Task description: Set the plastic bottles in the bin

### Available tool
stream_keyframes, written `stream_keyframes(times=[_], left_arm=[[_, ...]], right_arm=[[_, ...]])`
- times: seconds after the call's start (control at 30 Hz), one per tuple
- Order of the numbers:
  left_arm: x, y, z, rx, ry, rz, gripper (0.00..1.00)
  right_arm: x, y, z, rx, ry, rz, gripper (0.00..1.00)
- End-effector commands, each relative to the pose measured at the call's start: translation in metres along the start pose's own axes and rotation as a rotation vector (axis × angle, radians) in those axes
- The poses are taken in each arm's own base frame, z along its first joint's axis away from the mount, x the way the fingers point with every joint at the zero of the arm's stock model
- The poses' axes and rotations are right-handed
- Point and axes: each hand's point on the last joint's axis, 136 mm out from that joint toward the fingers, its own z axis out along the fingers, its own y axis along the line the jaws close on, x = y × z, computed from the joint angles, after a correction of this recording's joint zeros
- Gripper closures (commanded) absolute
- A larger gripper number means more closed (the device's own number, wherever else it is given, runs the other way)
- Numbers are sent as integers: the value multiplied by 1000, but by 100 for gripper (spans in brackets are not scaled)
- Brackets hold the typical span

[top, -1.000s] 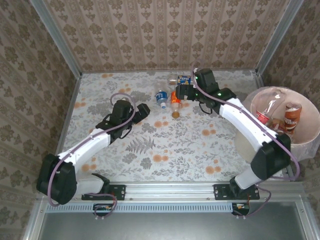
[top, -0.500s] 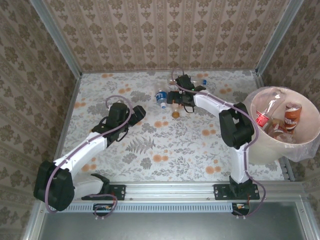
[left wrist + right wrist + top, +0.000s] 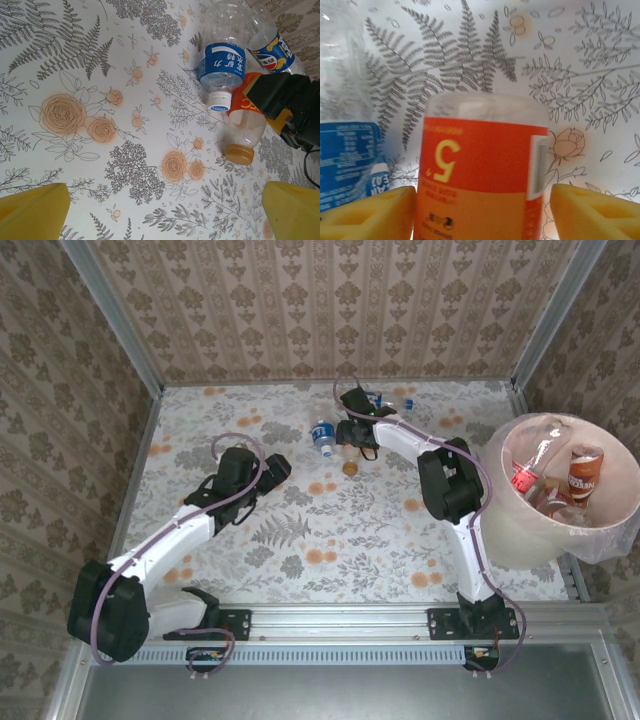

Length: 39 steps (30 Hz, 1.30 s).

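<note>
An orange-label bottle [image 3: 350, 454] with an orange cap lies on the flowered table, and it is large in the right wrist view [image 3: 480, 165]. My right gripper [image 3: 482, 215] has a yellow pad pressed close on each side of its body [image 3: 351, 433]. A blue-label bottle [image 3: 322, 436] lies just left of it [image 3: 222, 70]. A third bottle with a blue label [image 3: 385, 400] lies behind [image 3: 272, 50]. My left gripper [image 3: 162, 215] is open over bare cloth [image 3: 283, 465], short of the bottles. The bin [image 3: 500, 530] stands at the right.
Inside the bin lie several bottles, among them a red-label one [image 3: 583, 472]. Patterned walls close the table's back and sides. A metal rail [image 3: 340, 618] runs along the near edge. The right arm's elbow [image 3: 445, 480] rises between the bottles and the bin.
My right arm has swung left and come down over the orange-label bottle, and its jaws have narrowed onto it. The left gripper has drawn back slightly and stays open.
</note>
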Motion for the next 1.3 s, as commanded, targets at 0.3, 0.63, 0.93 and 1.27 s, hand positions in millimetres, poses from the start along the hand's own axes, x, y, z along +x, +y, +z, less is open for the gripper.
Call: stream_keyframes(times=[0.3, 0.63, 0.93, 1.27], left_arm=[[8, 6, 6, -1, 32, -31, 0], [11, 3, 16, 12, 56, -35, 0], [11, -2, 21, 16, 71, -37, 0], [13, -14, 32, 22, 99, -31, 0]], right_arm=[[6, -4, -34, -27, -29, -62, 47], [-2, -28, -141, -71, -190, -135, 53], [-8, -50, -218, -111, -344, -87, 54], [-32, -79, -307, -98, -576, -65, 57]])
